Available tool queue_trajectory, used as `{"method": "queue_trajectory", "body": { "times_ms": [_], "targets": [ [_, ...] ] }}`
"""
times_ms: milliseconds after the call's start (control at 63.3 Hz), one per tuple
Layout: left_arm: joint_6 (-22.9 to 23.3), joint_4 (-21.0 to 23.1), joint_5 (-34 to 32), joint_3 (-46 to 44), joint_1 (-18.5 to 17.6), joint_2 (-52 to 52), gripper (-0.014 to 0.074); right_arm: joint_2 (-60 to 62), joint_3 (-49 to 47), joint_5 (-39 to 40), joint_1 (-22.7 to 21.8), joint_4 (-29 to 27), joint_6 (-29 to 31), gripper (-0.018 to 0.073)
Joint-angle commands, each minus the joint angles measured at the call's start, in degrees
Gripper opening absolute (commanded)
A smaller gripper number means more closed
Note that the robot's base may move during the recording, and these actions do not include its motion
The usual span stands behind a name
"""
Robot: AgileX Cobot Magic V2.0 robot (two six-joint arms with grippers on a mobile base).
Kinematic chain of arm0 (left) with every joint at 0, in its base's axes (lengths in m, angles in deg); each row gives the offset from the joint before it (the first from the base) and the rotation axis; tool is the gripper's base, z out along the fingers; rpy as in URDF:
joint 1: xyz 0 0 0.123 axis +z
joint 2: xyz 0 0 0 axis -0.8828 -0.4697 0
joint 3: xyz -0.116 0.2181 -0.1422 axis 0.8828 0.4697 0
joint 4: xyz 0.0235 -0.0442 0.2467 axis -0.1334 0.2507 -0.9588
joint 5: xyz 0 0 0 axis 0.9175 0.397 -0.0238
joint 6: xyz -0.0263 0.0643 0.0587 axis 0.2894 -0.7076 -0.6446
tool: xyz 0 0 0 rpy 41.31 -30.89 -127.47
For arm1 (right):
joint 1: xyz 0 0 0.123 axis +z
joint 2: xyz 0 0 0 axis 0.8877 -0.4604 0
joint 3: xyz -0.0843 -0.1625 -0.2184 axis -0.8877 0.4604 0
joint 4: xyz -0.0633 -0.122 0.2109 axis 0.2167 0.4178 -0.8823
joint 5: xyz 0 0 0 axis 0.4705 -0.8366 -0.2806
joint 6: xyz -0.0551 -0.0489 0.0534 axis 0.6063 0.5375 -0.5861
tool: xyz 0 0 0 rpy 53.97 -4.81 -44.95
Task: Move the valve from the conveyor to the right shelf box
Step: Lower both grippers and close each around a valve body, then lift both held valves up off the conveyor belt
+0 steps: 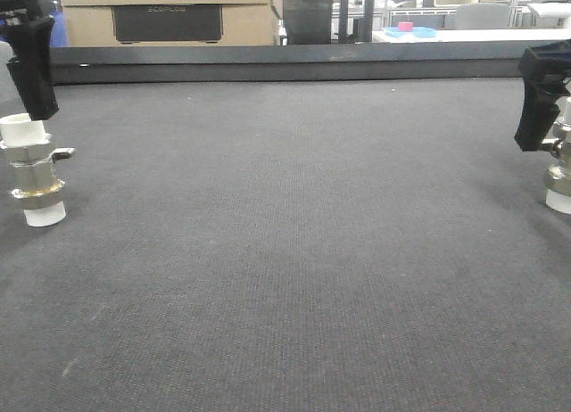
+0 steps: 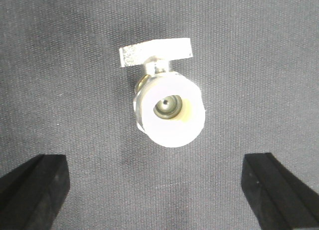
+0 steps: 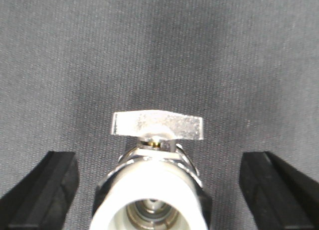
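Two valves stand upright on the conveyor, each metal with white plastic ends and a silver lever handle. One valve is at the far left, and my left gripper hangs just above it. From the left wrist, that valve lies ahead of the open gripper, not between its fingers. The other valve is at the right edge under my right gripper. The right wrist shows this valve between the open fingers, with a gap on each side. The right shelf box is out of view.
A dark rail runs along the belt's far edge. Cardboard boxes stand behind it at the left. At the back right is a white table with a blue tray and a pink object.
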Motion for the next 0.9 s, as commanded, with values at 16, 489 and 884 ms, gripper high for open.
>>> {"method": "queue_trajectory", "body": {
  "times_ms": [16, 489, 884],
  "targets": [
    [0.2, 0.4, 0.1, -0.6, 0.3, 0.4, 0.0601, -0.9, -0.6, -0.9, 0.1, -0.2, 0.5, 0.0493],
    [0.2, 0.5, 0.1, -0.6, 0.3, 0.4, 0.0601, -0.8, -1.2, -0.8, 2.1, -0.2, 0.6, -0.0028],
    [0.2, 5.5, 0.1, -0.6, 0.3, 0.0, 0.0601, -0.8, -1.2, -0.8, 2.1, -0.2, 0.6, -0.0168]
  ]
}}
